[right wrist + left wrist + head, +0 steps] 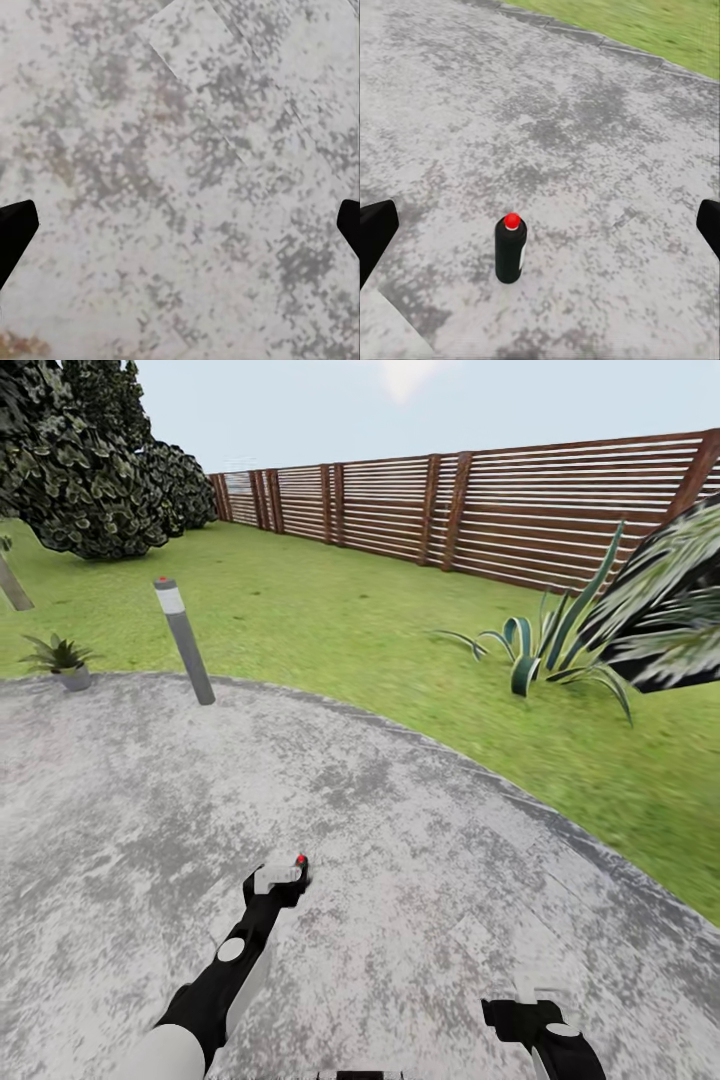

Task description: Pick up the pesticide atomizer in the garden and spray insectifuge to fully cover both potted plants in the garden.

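Note:
The pesticide atomizer (511,253), a small dark bottle with a red top and a white stripe, stands upright on the grey stone patio (420,860). In the left wrist view it sits a little ahead of my left gripper (540,225), between the two wide-apart fingers and nearer one of them. From the head view, my left gripper (280,877) is open and nearly covers the atomizer (300,859), leaving just its red top visible. My right gripper (525,1012) hangs open and empty low over the patio (180,150). Only one of the potted plants is in view.
A grey lamp post (184,640) with a red top leans at the patio's far left edge, beside a small thin-leaved plant in a grey tub (62,663). A striped agave (545,645) grows on the lawn at right. A brown slat fence (480,510) and dark trees (90,470) stand behind.

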You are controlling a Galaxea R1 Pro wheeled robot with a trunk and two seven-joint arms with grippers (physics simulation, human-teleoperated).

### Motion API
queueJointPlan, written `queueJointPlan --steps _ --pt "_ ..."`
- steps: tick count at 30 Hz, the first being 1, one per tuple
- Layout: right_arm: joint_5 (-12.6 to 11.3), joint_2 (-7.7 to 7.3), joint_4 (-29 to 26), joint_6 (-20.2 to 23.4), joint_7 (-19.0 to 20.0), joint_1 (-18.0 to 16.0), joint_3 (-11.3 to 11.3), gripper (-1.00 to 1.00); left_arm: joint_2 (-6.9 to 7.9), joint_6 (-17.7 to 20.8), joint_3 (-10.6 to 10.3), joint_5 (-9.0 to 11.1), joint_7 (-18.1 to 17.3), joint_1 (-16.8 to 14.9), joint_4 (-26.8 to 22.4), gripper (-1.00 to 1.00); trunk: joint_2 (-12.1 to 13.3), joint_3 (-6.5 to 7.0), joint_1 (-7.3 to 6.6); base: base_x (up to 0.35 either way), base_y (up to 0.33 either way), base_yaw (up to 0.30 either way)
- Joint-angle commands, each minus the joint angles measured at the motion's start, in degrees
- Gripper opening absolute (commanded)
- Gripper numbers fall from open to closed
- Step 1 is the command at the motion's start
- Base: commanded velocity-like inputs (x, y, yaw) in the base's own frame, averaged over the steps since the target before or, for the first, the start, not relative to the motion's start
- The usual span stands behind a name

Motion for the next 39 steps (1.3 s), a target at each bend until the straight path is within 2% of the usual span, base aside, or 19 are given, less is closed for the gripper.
queueJointPlan --steps 1,13,35,39 --pt "0.5 0.0 -0.1 0.3 0.0 0.0 0.0 1.0 0.01 -0.2 -0.1 0.2 0.0 0.0 0.1 1.0 -0.4 -0.31 0.21 0.0 0.0 0.178" --pt "0.5 0.0 -0.2 0.3 0.0 0.0 -0.1 1.0 0.01 -0.2 -0.1 0.2 0.0 0.0 0.1 1.0 -5.2 -2.97 2.85 0.0 0.0 0.104" --pt "0.5 0.0 -0.2 0.3 0.0 0.0 -0.1 1.0 -0.03 -0.2 -0.2 0.2 0.0 0.0 0.1 1.0 -5.5 -7.86 3.42 0.0 0.0 0.002" --pt "0.5 0.0 -0.2 0.3 0.0 0.0 -0.1 1.0 -0.04 -0.2 -0.2 0.2 0.0 0.0 0.1 1.0 -5.5 -7.86 3.42 0.0 0.0 0.0"
